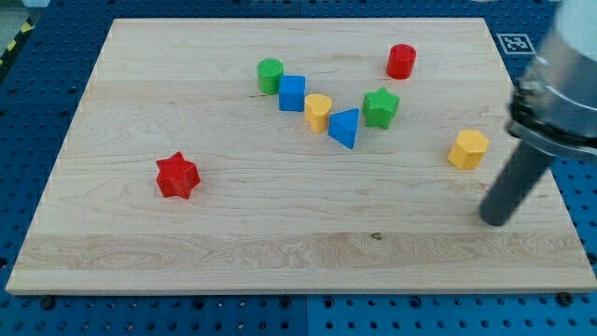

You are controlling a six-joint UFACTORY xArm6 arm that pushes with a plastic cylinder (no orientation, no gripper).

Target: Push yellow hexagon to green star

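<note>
one small yellow plastic hexagon block sits at the wooden desk's right, well apart from the green plastic star block up-left. light, rigid, likely slides easily — push its lower-right face. my tip rests below-right, rod upright; there are no jaws — nothing held.

tip: my tip, the end of the dark rod, is seen on the wooden board at the view's right, below and right of the yellow hexagon block, apart
green star block: up-left of the hexagon, well apart
cluster: blue triangular block, yellow rounded block, blue cube, green cylinder
red cylinder: view's top
red star block: view's left, alone
</note>
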